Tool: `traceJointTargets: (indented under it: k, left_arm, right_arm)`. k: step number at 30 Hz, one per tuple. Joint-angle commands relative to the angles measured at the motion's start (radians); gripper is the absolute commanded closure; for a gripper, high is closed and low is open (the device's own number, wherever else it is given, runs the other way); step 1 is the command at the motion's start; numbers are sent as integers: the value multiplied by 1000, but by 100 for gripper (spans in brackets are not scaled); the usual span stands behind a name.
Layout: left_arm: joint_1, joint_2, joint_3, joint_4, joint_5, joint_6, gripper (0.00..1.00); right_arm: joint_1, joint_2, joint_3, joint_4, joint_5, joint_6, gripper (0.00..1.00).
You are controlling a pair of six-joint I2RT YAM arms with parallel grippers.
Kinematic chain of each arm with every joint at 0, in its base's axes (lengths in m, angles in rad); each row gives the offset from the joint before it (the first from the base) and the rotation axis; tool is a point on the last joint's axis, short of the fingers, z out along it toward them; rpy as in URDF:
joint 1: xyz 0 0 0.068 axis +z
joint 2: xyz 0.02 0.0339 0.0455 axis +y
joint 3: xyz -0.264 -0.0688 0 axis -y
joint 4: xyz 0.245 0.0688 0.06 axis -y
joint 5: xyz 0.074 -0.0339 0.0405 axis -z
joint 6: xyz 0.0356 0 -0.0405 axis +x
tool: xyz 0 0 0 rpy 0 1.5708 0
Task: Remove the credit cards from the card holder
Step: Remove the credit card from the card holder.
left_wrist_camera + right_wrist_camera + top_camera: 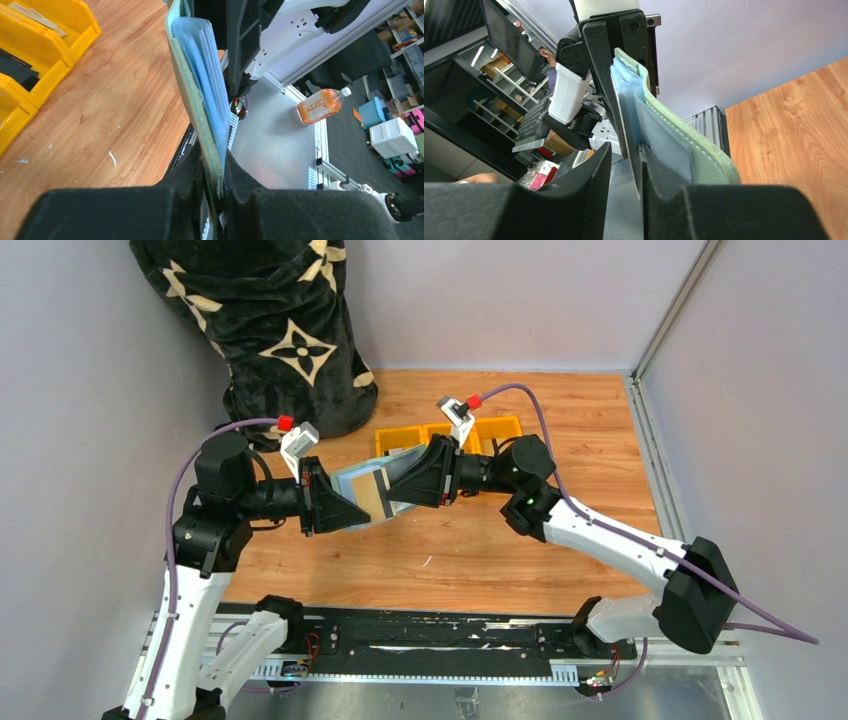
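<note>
One card holder (358, 490), long axis left-right

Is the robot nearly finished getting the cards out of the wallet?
Not yet. Done: the card holder is lifted and opened. In hand: the left hand pinches one edge; the right hand straddles the sleeves on the other, not closed. Left: a tan card sits inside; others already lie in the yellow bins.

Our left arm (215, 510) and right arm (610, 535) bent inward, wrists level, tips almost meeting. Our left tool (214, 185) was clamped on one edge of the card holder (352, 483). Our right tool (624, 165) faced it, jaws slightly parted around the opposite edge.
</note>
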Motion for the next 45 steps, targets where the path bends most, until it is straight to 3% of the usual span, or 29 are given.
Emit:
traceJointTargets:
  k: [1, 3, 5, 7, 12, 19, 24, 29, 35, 40, 41, 43, 45]
  left_arm:
    - [-8, 18, 10, 67, 58, -38, 81]
    - [-8, 22, 6, 72, 88, -54, 71]
    - [-7, 25, -2, 91, 122, -83, 50]
    - [-8, 19, -27, 163, 154, -154, 39]
    - [-7, -23, -104, 385, 196, -318, 34]
    - [-8, -31, -86, 381, 268, -298, 44]
    - [-8, -26, -41, 254, 302, -197, 48]
    - [-7, -17, -19, 209, 319, -161, 65]
    - [-8, -11, -3, 203, 314, -159, 72]
    - [-7, -1, -6, 209, 254, -182, 91]
    - [-8, 1, -7, 209, 239, -185, 95]
    - [-8, -4, -12, 217, 213, -188, 100]
    - [-7, -9, -23, 243, 180, -212, 100]
  right_arm:
    - [35, 65, -17, 224, -43, 129, 74]
    - [36, 80, -22, 267, -41, 162, 82]
    - [36, 86, -29, 295, -38, 178, 91]
    - [38, 85, -38, 311, -35, 185, 98]
    - [38, 70, -57, 320, -33, 190, 100]
    - [36, 49, -92, 324, -17, 191, 100]
    - [25, 43, -112, 343, 0, 207, 100]
    - [12, 24, -133, 355, 20, 212, 100]
    - [9, -6, -139, 311, 24, 183, 100]
    - [13, -14, -140, 296, 13, 171, 100]
    - [17, -12, -137, 297, 9, 172, 96]
    - [30, 0, -127, 304, 4, 172, 78]
    - [45, 15, -109, 312, -10, 169, 68]
